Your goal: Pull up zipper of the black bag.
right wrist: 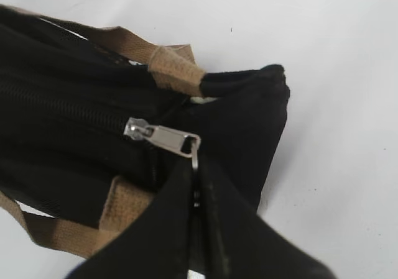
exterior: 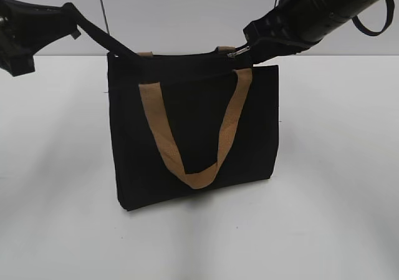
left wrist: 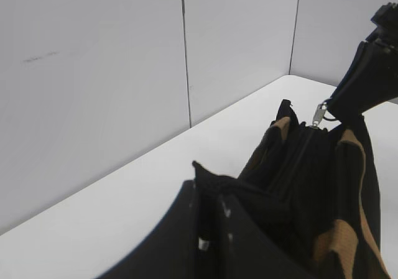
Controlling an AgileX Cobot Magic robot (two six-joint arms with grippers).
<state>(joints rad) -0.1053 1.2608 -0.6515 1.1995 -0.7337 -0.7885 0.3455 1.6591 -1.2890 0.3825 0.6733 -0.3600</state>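
The black bag (exterior: 193, 130) stands upright on the white table, its front tan strap handle (exterior: 190, 136) hanging down. The silver zipper pull (exterior: 239, 52) sits at the bag's top right end; it also shows in the right wrist view (right wrist: 163, 138) and the left wrist view (left wrist: 319, 114). My right gripper (right wrist: 198, 167) is shut on the ring at the end of the zipper pull. My left gripper (left wrist: 210, 186) is shut on the black fabric at the bag's top left corner (exterior: 115, 54). The zip line (right wrist: 68, 108) looks closed along the top.
The white table (exterior: 324, 186) runs all around the bag. A grey panelled wall (left wrist: 124, 74) stands behind it. The second tan handle (right wrist: 168, 64) hangs down behind the bag.
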